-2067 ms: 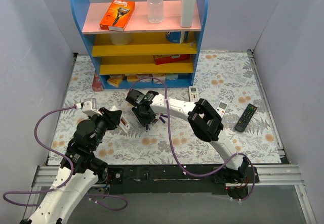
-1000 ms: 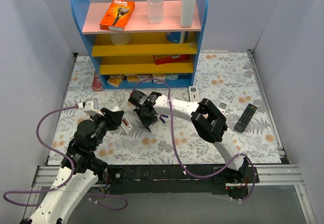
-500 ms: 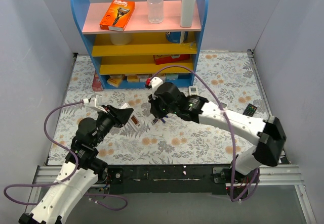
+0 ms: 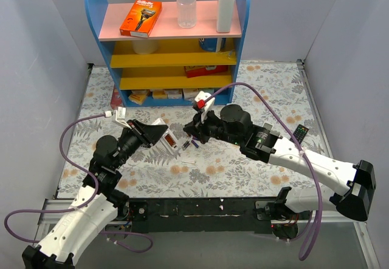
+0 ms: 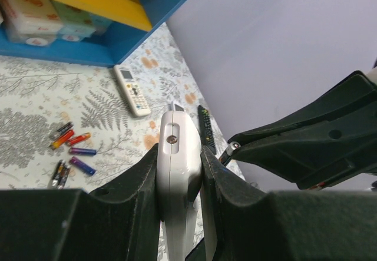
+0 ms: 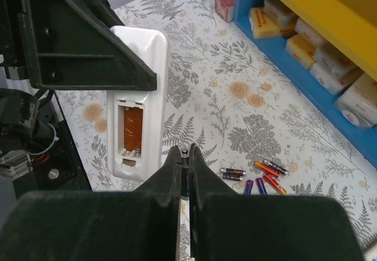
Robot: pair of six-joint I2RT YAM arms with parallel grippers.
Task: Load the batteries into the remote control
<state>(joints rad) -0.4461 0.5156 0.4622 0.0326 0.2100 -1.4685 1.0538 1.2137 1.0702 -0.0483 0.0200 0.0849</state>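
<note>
left gripper point(image 5: 178, 155) has the remote control point(image 5: 178, 181) squeezed between its two fingers, one on the front face and one on the back. It's held up off the flowery table point(image 4: 273, 93) with the end poking out past the fingertips. From the right wrist view the remote's open battery bay point(image 6: 131, 128) faces that camera, cover off. The right gripper point(image 6: 184, 155) is clamped down on a single battery point(image 6: 184, 150), and only its little round end shows between the fingers. That tip sits just beside the remote's right edge near the lower end of the bay, close but not touching and not in the slot. The rest of the batteries point(image 6: 259, 175) lie loose on the table in a small cluster, red, purple-blue and dark ones, off to the right of the fingertips in that view, out in front of the blue shelf point(image 4: 93, 20)
</note>
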